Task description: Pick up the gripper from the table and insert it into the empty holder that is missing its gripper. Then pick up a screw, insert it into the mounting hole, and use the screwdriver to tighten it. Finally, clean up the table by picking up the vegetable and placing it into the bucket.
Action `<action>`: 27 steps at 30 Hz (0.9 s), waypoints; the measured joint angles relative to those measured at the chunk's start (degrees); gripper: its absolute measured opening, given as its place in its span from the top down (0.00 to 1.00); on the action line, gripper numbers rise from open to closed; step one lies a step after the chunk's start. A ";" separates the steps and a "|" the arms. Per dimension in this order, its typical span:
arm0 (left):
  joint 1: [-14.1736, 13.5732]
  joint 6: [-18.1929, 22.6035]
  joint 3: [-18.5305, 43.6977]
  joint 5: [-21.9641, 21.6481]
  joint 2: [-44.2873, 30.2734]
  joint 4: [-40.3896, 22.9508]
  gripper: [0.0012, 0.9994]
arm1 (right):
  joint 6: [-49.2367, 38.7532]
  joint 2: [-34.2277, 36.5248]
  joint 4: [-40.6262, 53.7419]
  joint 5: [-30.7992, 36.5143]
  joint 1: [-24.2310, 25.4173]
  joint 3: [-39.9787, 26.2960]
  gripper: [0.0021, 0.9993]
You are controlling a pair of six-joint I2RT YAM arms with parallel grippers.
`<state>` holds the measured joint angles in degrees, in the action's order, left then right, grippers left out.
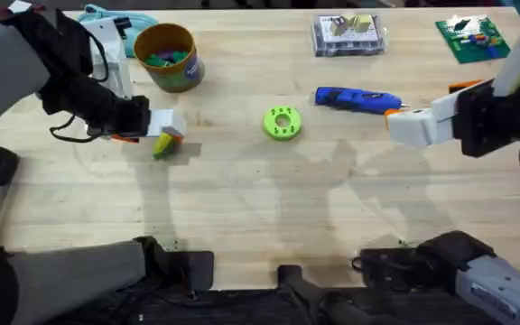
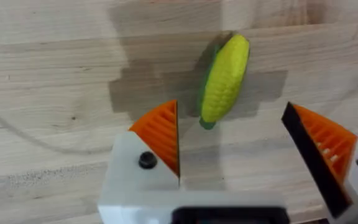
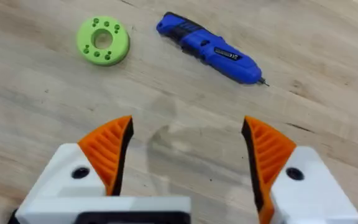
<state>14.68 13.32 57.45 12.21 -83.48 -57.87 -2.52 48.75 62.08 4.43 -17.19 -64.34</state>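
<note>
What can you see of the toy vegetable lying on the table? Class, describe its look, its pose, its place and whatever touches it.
The vegetable is a small toy corn cob: a bumpy yellow body with a green husk along one side and at its end, plastic by its look. It lies flat on the wooden table, touched by nothing else. The left pincer hangs open just above it, orange ribbed pads apart and off the cob. In the overhead view it sits at the table's left, nearer the arms' bases than the bucket.

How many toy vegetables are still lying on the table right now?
1. The vegetable lies on the table at the left, just under the open left gripper, near the bucket. Items already inside the bucket can't be identified.
</note>
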 joint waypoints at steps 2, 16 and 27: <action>0.00 0.00 0.00 0.00 0.00 0.00 0.01 | 0.00 0.00 0.00 0.00 0.00 0.00 0.00; 0.00 0.00 0.00 0.00 0.00 0.00 0.01 | 0.00 0.00 0.00 0.00 0.00 0.00 0.00; 0.00 0.00 0.00 0.00 0.00 0.00 0.01 | 0.00 0.00 0.00 0.00 0.00 0.00 0.00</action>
<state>14.68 13.32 57.45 12.21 -83.48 -57.87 -2.52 48.75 62.08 4.43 -17.19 -64.34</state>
